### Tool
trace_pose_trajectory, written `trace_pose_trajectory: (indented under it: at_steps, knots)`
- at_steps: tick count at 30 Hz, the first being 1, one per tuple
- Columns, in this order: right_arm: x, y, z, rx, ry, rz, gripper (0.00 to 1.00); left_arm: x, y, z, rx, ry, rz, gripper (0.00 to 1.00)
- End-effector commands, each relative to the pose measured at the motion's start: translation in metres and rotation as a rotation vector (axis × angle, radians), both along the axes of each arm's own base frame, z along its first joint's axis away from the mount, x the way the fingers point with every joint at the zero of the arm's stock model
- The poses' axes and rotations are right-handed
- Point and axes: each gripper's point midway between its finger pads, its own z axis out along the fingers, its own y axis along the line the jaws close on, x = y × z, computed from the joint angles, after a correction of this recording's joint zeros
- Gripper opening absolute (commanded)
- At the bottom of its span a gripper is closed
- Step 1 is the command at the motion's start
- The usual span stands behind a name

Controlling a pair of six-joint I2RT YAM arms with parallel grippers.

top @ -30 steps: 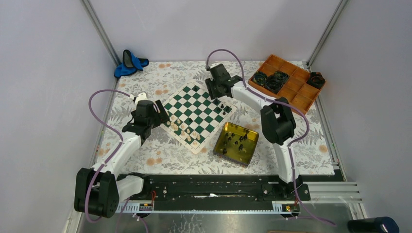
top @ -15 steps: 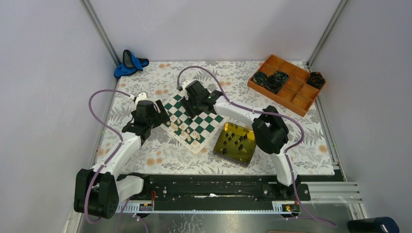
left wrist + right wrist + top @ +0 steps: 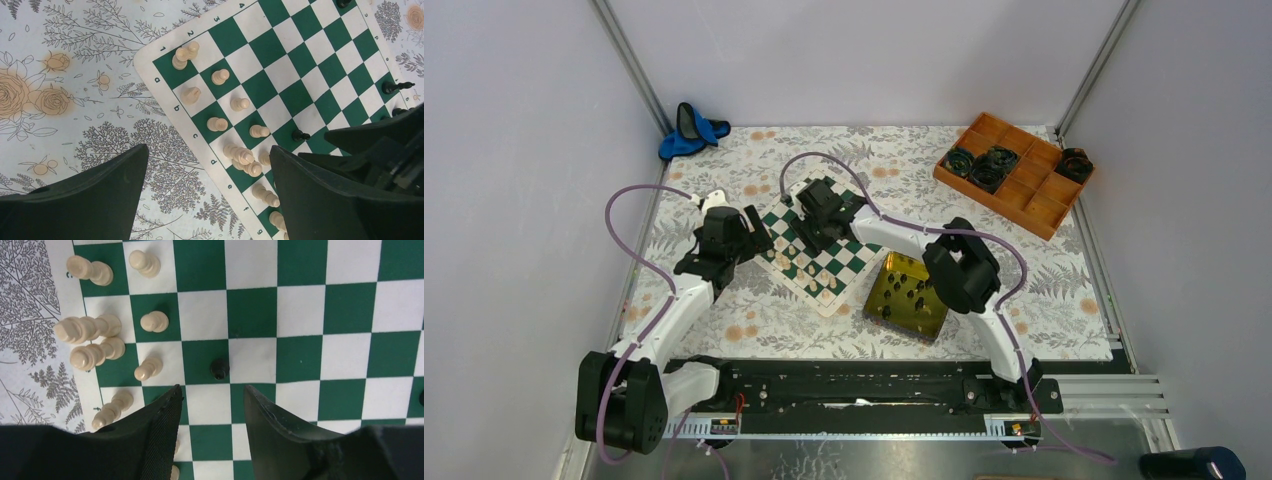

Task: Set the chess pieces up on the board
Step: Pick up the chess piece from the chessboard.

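right gripper [image 3: 212, 392]: about half open, with nothing in it. It hangs low over the board [image 3: 350, 310].
black pawn [image 3: 220, 368]: just past the tips of the right gripper, on the line between a green square and a white one. It is not between the fingers yet.
way to go: the right gripper likely needs a small push forward, then a squeeze.
how it sits: the black pawn seems to stand up, so its long way points up at the camera.
left gripper [image 3: 207, 150]: wide open and holding nothing, over the board's near left corner.
nearer arm: the right one is much closer to the black pawn.
white pieces [image 3: 90, 327]: bunched along the left side of the board. All in view stand upright.
black pieces [image 3: 914, 285]: small and dark, many waiting in the gold tray [image 3: 876, 300] beside the board.
job: looks far from done.
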Motion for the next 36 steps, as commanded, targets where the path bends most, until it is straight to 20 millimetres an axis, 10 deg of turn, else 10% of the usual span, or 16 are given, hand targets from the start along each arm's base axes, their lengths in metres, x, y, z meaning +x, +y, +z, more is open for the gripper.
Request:
trace_pose_trajectory:
  at_steps: [1,36]
  knots:
    - [0.008,0.02,0.014,0.044,-0.028,0.033,0.54,0.005,-0.004,0.01,-0.009,-0.047,-0.01,0.99]
    - [0.022,0.017,-0.008,0.0,-0.051,-0.001,0.36,0.005,-0.009,0.007,-0.003,-0.037,-0.029,0.99]
